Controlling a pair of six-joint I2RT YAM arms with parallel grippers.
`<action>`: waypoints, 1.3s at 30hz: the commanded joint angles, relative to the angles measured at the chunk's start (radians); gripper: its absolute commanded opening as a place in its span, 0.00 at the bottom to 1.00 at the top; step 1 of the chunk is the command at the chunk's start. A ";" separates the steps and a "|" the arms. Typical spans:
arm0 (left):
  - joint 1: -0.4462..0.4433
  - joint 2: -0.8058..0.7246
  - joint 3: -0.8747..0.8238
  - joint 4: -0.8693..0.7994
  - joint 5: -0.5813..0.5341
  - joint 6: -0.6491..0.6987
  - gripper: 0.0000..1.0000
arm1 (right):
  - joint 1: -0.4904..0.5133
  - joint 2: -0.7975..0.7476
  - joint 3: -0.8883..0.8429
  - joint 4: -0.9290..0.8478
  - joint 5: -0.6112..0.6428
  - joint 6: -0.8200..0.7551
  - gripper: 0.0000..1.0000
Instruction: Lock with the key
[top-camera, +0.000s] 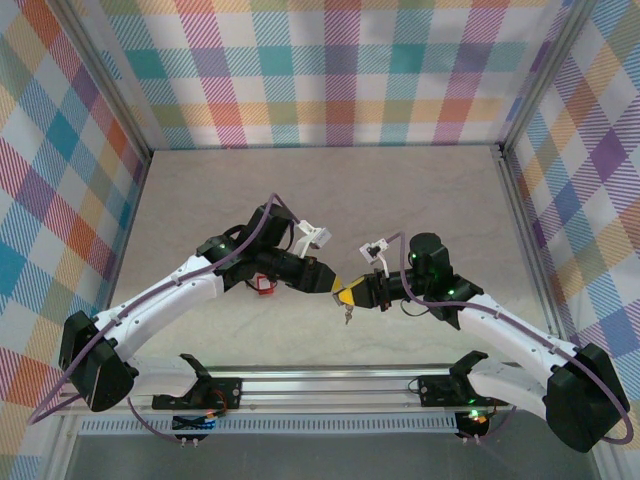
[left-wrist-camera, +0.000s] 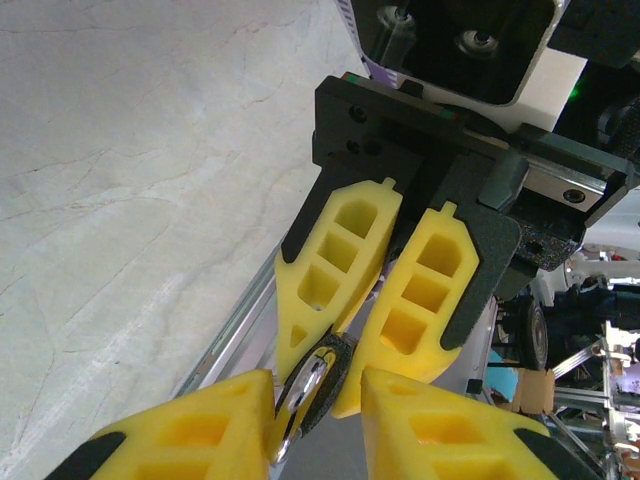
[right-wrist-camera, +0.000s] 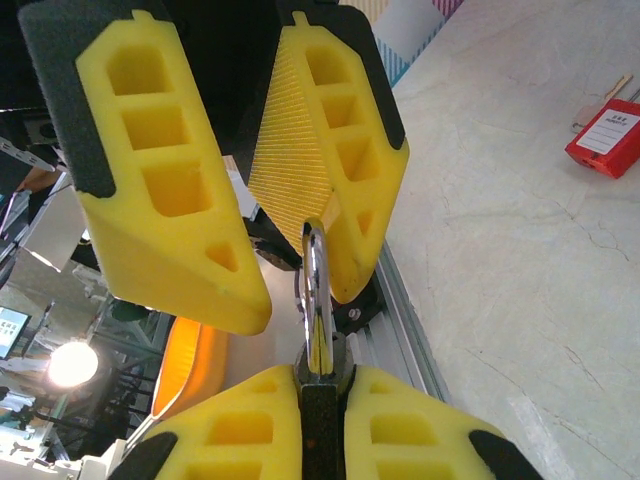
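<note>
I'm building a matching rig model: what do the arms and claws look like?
Left arm and right arm: white links, black joints, lilac cables, green lights. Left claw and right claw: two yellow wedge fingers each, rectangular hollows, black backing.

I count two grippers on my screen: one left gripper (top-camera: 335, 287) and one right gripper (top-camera: 351, 296). There is one key (right-wrist-camera: 322, 425), one key ring (right-wrist-camera: 317, 280), and one red padlock (top-camera: 264, 284) at nine o'clock from them.

Pale marbled table (top-camera: 400, 190); plaid walls (top-camera: 330, 70); aluminium rail (top-camera: 330, 385) at near edge.
</note>
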 joint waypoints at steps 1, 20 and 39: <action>0.010 -0.030 -0.003 -0.020 0.007 0.026 0.28 | -0.001 -0.023 0.005 0.046 -0.034 0.002 0.00; 0.013 -0.061 -0.011 -0.008 0.002 0.036 0.25 | 0.000 -0.036 -0.007 0.089 -0.057 0.027 0.00; 0.015 -0.071 -0.006 -0.023 -0.014 0.047 0.22 | -0.001 -0.039 -0.012 0.117 -0.082 0.045 0.00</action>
